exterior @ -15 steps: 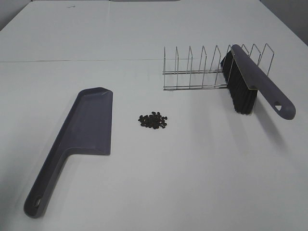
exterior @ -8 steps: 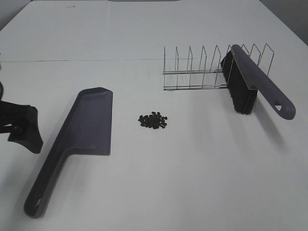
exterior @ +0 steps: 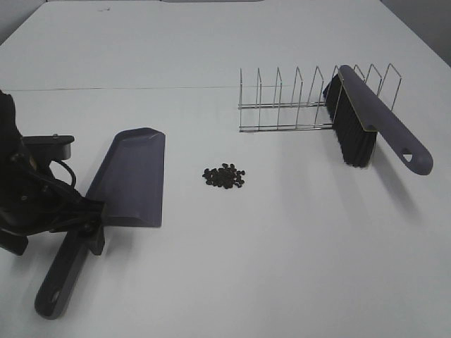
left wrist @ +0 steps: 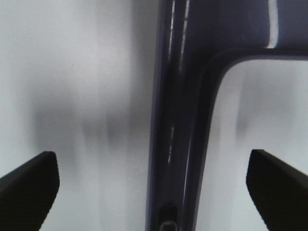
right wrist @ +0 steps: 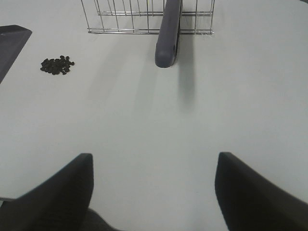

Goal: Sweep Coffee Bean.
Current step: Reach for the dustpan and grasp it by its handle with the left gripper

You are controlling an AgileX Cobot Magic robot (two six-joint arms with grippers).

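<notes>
A small pile of dark coffee beans (exterior: 224, 177) lies on the white table (exterior: 282, 246); it also shows in the right wrist view (right wrist: 57, 65). The grey-purple dustpan (exterior: 132, 174) lies flat left of the beans. My left gripper (exterior: 86, 229) is open and straddles the dustpan's handle (left wrist: 177, 120), one finger on each side (left wrist: 29, 185), with gaps between. The grey brush (exterior: 366, 120) with black bristles leans in the wire rack (exterior: 285, 98). My right gripper (right wrist: 154, 192) is open and empty, well short of the brush handle (right wrist: 168, 41), and out of the exterior view.
The wire rack (right wrist: 144, 19) stands behind and to the right of the beans. A corner of the dustpan (right wrist: 9, 43) shows in the right wrist view. A seam line (exterior: 141, 89) crosses the table behind the dustpan.
My left arm has come in from the left edge and lowered its open gripper over the dustpan handle. The dustpan, beans and brush have not moved.
</notes>
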